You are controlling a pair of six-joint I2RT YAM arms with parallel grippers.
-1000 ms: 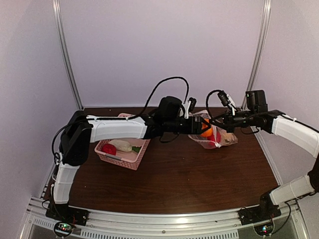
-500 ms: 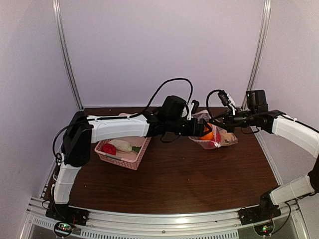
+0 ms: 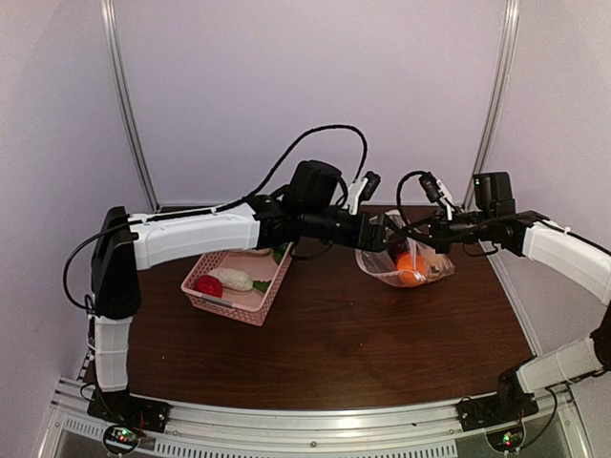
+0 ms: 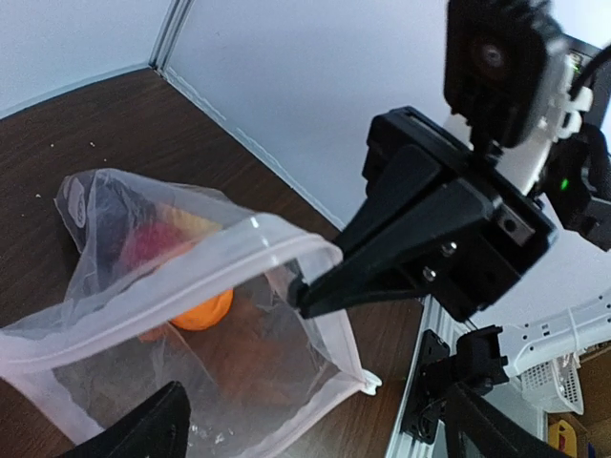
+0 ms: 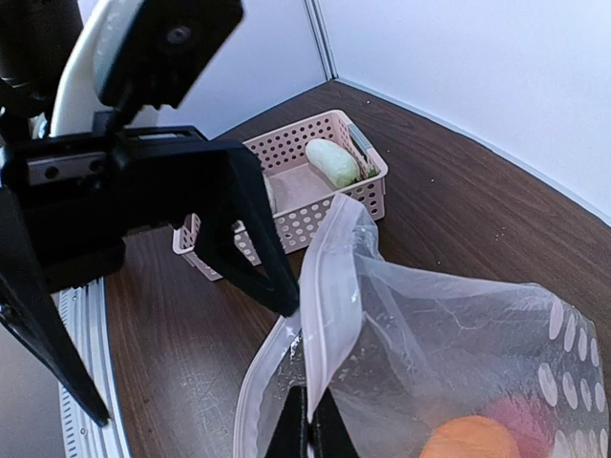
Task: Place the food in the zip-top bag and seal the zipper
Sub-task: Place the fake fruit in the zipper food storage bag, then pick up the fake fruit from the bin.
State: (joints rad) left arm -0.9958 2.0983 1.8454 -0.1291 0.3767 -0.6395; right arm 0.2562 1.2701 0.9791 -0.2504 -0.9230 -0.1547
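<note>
The zip-top bag [image 3: 406,260] stands mouth-up at the far right of the surface [image 3: 363,353], with an orange piece [image 3: 411,267] and other food inside. The right gripper [image 5: 310,427] has its jaws clenched on the rim by the zipper [image 4: 177,270]. The left gripper [image 3: 378,233] hangs at the mouth, jaws spread and empty. A white radish [image 3: 232,279] lies in the pink basket [image 3: 224,305]. The film looks limp and slippery, so the stiffer zipper strip is probably the best hold.

Pink basket [image 3: 224,305] (lattice) L side, brown table [image 3: 363,343], metal rail [image 3: 315,426] nr edge
</note>
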